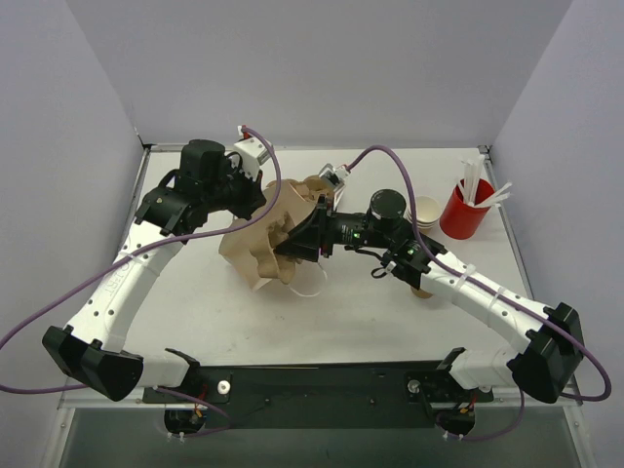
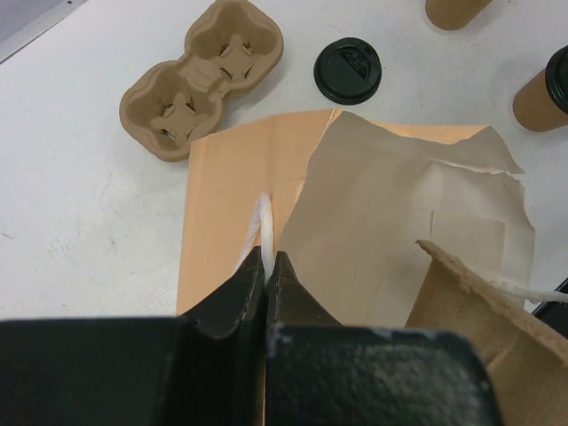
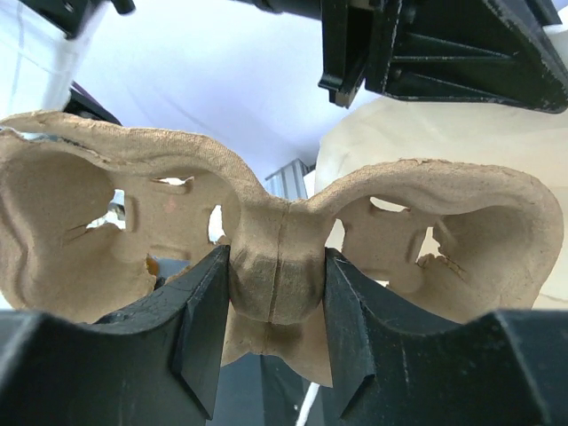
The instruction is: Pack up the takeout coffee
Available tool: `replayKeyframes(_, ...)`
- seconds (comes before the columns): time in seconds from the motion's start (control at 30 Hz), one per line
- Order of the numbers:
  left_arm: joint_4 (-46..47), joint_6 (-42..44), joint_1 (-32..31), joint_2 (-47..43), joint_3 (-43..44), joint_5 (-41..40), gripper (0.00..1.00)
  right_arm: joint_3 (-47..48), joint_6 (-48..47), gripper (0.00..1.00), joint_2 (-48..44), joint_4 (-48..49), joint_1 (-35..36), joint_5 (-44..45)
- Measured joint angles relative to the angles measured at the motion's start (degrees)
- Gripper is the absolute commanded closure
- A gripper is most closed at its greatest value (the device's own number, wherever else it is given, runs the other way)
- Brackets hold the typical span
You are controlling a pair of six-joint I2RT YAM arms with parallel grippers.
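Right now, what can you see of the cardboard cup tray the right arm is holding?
The cup tray is pale brown moulded pulp, rough and fibrous, with two round wells joined by a narrow waist. Each well has cut slots and slightly ragged edges, and both are empty. The right end effector pinches the waist, one black finger on each side, holding it lifted, right by the paper bag.
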Motion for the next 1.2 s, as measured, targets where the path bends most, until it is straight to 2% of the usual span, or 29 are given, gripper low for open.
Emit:
replayKeyframes(0.23,-0.8,0.0,0.0,0.0,0.5,0.8,1.00,3.7,-8.4,0.62,2.1,-11.1,0.7,0.9)
replayKeyframes(0.53,-3.0,0.0,-0.2,0.0,2.5,4.3,1.00,7.6,-21.2,0.62,2.8,-25.4,1.8,9.8)
replayKeyframes(0.7,-4.8,0.0,-1.4,0.2,2.6,5.3,1.00,10.2,-26.0,0.62,3.9,-29.4,3.9,14.8)
replayKeyframes(1.0,-6.2,-0.2,-4.3,0.9,2.8,6.1,1.00,14.9,-30.7,0.62,6.1,-34.3,5.2,18.6)
replayKeyframes(1.2,-6.4,-1.7,-4.7,2.3,4.1,6.5,1.00,15.1,-34.2,0.62,6.3,-38.4,6.2,23.3)
